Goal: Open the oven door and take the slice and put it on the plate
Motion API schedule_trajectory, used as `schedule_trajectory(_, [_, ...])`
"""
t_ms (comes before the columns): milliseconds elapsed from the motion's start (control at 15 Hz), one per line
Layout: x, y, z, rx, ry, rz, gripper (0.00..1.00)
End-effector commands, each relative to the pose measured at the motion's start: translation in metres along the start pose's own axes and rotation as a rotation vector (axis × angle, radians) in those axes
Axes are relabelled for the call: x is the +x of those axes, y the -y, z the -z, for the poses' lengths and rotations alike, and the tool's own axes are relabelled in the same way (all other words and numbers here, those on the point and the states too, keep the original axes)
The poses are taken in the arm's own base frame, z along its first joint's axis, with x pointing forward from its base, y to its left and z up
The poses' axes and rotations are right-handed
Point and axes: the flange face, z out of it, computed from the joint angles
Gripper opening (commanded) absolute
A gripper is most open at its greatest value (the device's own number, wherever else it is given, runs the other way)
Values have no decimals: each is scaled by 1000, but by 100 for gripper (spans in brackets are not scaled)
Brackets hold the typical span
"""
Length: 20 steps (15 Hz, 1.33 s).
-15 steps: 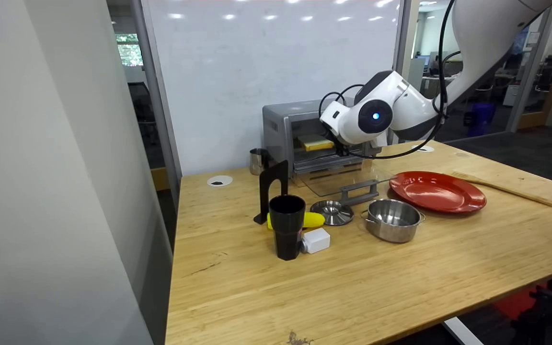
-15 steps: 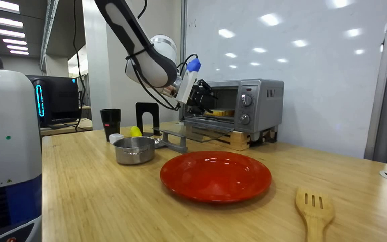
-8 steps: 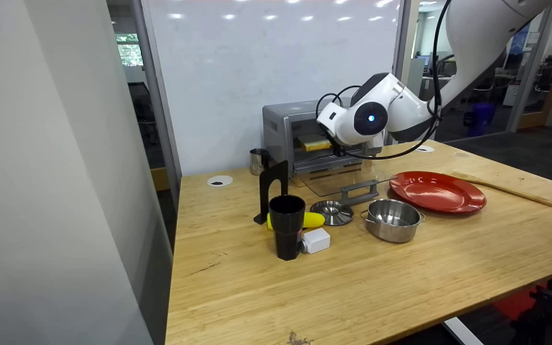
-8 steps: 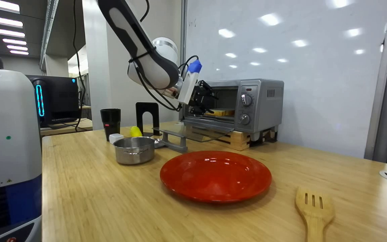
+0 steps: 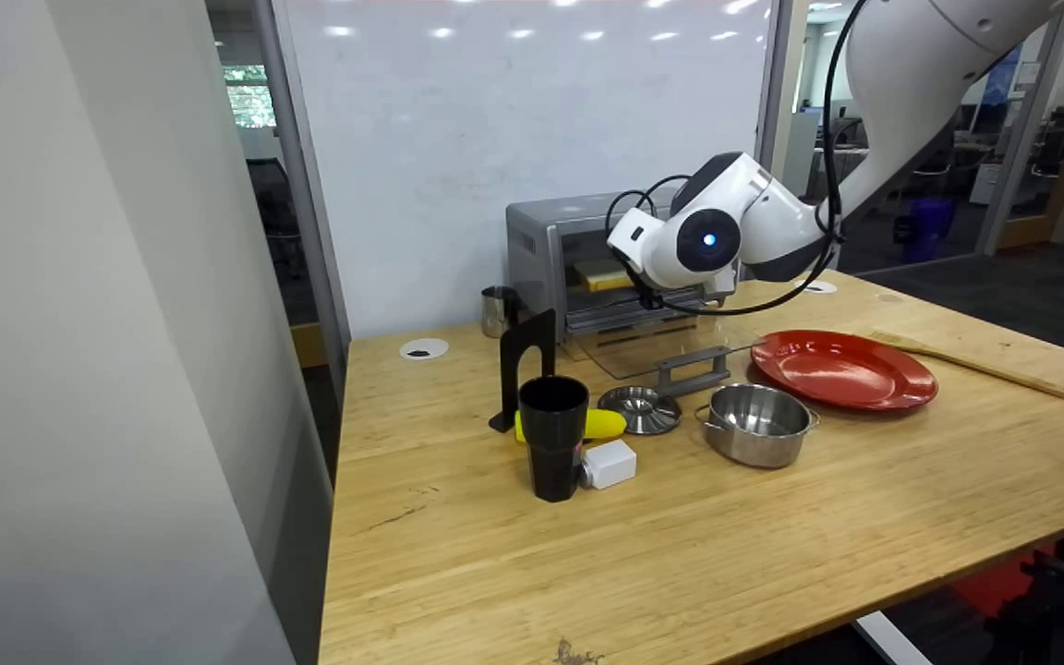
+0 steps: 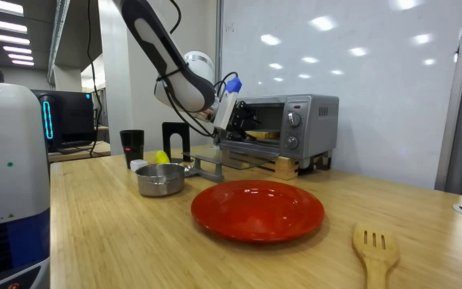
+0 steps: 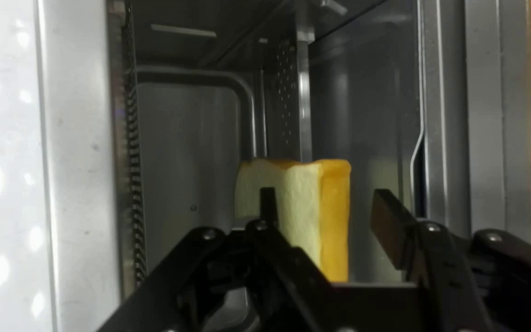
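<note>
The oven door hangs open and lowered, its glass panel and grey handle out over the table; it also shows in an exterior view. The slice, pale with a yellow crust, lies inside the oven and shows in both exterior views. My gripper is open at the oven mouth; it also shows in an exterior view. In the wrist view one finger overlaps the slice's pale face, the other stands apart beyond the crust side. The red plate sits on the table, empty.
The silver oven stands on a wooden crate by the whiteboard. A steel pot, a lid, a black cup, a white bottle and a black stand are in front. A wooden spatula lies beyond the plate.
My arm has moved down and slightly closer to the oven, with the gripper lower beside the slice. The oven door, slice and plate have not moved.
</note>
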Motion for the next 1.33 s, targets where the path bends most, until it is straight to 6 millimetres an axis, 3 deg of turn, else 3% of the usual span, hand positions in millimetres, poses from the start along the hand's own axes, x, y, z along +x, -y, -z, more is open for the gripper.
schedule_trajectory(0, [0, -1, -9, -2, -11, 21, 57])
schedule_trajectory(1267, [1, -6, -29, -12, -10, 36, 57])
